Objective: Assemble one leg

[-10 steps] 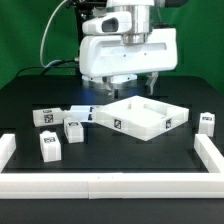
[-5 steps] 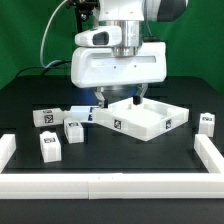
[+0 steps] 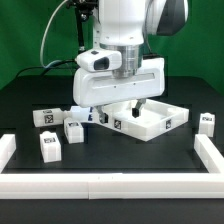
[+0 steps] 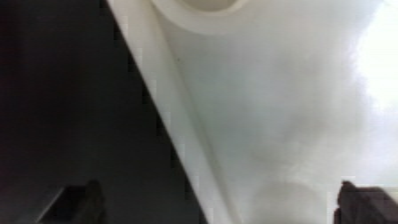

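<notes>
Hand [image 3: 120, 108], fingers spread open, is hanging low over the tabletop [image 3: 152, 122] rim; the fingers are straddling it, one on each side.

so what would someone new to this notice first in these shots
The bulky white gripper fills the middle of the exterior view. It hangs low with jaws open over the square white tabletop, on its side toward the exterior view's left. Three small tagged legs lie loose on the black table at that view's left, and a fourth leg sits alone at its right.
</notes>
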`<state>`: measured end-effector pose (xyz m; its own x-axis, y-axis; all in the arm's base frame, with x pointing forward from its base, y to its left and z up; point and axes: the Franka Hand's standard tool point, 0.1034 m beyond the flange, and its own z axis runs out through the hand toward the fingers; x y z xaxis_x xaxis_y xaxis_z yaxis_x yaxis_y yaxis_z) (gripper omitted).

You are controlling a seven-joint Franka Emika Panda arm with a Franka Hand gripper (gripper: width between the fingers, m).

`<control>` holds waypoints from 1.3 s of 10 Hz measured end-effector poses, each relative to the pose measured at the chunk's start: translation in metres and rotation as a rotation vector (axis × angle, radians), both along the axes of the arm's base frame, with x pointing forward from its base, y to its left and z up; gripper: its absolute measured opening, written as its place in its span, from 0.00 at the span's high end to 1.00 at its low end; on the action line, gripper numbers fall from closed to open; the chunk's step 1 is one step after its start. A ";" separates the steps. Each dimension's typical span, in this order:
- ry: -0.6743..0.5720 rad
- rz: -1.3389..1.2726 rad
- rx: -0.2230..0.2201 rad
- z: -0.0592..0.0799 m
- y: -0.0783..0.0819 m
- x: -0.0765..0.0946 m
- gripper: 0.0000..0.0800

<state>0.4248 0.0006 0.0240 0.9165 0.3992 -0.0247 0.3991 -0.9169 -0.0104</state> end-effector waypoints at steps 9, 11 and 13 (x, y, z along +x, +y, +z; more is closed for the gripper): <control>-0.028 0.323 -0.021 -0.011 -0.001 -0.002 0.35; -0.027 0.323 -0.021 -0.011 -0.001 -0.003 0.51; -0.027 0.323 -0.021 -0.011 -0.002 -0.003 0.91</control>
